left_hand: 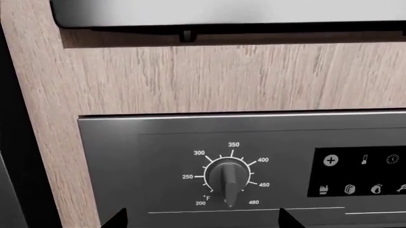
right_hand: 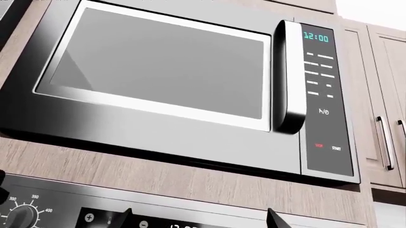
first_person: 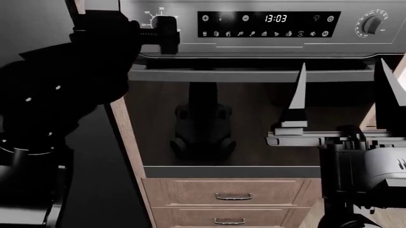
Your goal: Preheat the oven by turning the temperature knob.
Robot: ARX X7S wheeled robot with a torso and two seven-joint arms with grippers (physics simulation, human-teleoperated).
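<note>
wood-faced kitchen cabinetry, built round the oven. nearest, right gripper raised before the dark door, prongs spread wide, holding nothing. farther and left, left gripper levelled at the panel's left end, straight in front of the temperature knob, ridge pointing down between 200 and 480; fingertips apart either side, seemingly short of contact. clearly the nearer arm.

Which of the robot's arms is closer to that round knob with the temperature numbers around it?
Left. The left gripper is right at the temperature knob; the right gripper hangs lower, before the oven door.
</note>
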